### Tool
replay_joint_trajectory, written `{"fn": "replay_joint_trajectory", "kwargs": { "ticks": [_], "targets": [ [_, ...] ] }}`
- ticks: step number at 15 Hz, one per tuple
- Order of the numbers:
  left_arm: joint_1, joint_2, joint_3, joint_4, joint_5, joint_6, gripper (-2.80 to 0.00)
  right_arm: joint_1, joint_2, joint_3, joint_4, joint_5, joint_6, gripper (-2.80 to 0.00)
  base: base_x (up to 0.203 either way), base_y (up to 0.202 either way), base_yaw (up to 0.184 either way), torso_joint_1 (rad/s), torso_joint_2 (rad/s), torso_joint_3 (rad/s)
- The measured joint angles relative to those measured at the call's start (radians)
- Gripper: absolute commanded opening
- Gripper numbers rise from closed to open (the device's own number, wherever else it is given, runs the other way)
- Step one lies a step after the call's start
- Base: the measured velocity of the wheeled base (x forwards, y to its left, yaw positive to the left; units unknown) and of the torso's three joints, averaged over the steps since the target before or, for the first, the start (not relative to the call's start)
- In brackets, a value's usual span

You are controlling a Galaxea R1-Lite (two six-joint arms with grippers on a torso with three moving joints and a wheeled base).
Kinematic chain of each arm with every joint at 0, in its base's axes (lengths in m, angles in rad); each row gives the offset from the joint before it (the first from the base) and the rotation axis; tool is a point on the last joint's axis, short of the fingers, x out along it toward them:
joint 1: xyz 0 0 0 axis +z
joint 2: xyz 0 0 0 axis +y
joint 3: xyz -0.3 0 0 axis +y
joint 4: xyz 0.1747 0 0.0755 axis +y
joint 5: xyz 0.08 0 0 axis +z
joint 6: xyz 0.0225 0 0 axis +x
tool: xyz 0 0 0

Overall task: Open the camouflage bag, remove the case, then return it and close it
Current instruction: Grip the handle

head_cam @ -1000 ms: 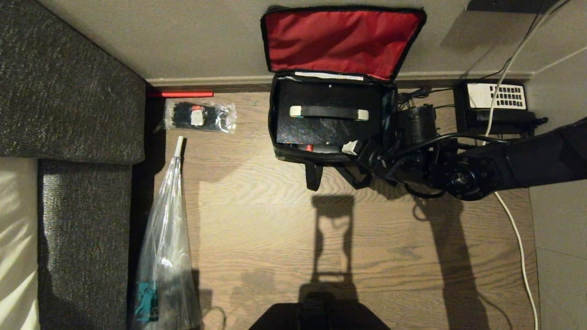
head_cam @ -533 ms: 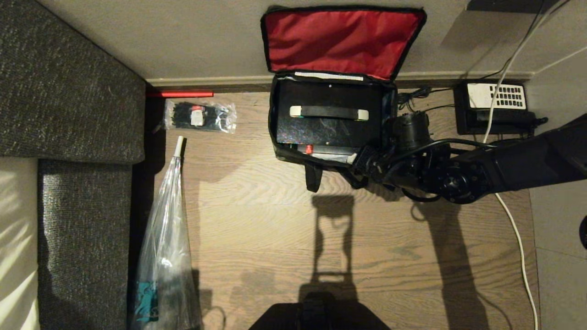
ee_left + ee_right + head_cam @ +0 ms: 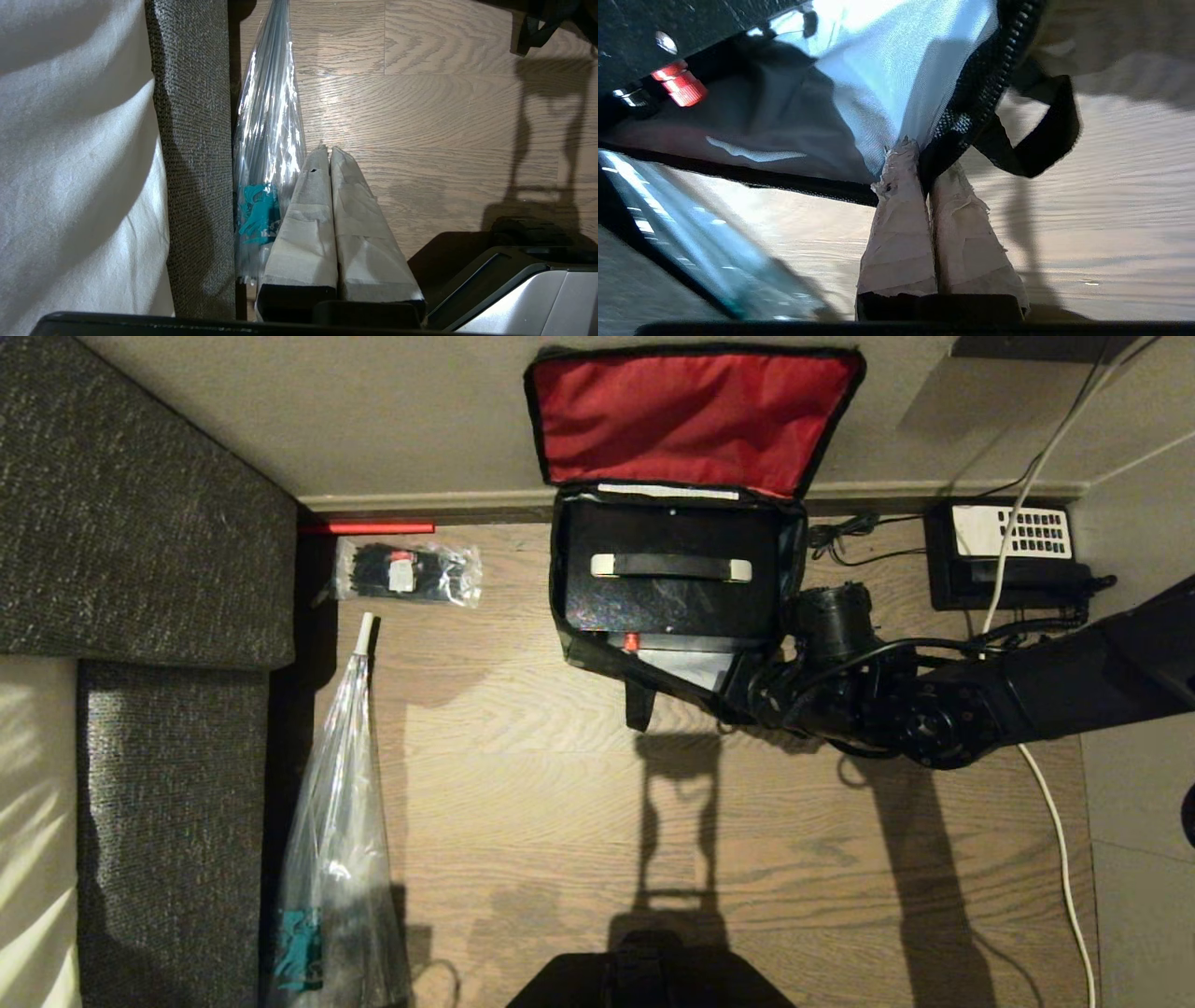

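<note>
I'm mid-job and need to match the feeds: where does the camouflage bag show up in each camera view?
Head view: the camouflage bag sits top centre against the wall, red lid up, the case inside, the right gripper at its near right corner.
Left wrist view: only a black strap at the top right corner.
Right wrist view: its zipped rim pinched between the fingers, pale lining above.
Shared landmark: the wooden floor.

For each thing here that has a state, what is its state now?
camouflage bag: open, red lid flipped back against the wall
case: inside the bag
right gripper: shut on the bag's front rim
left gripper: shut, empty, parked beside the plastic-wrapped umbrella
</note>
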Motion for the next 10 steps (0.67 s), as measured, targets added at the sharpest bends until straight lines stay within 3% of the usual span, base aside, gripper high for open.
{"fn": "replay_joint_trajectory", "kwargs": {
  "ticks": [3, 10],
  "targets": [
    [0.0, 0.0, 0.0, 0.0, 0.0, 0.0, -2.8, -0.001, -0.021, 0.043, 0.002, -0.002, -0.066, -2.8, 0.0, 0.0, 0.0, 0.0, 0.0, 0.0],
    [0.0, 0.0, 0.0, 0.0, 0.0, 0.0, -2.8, 0.017, -0.068, 0.1, 0.008, 0.003, -0.064, -2.8, 0.0, 0.0, 0.0, 0.0, 0.0, 0.0]
  ]
}}
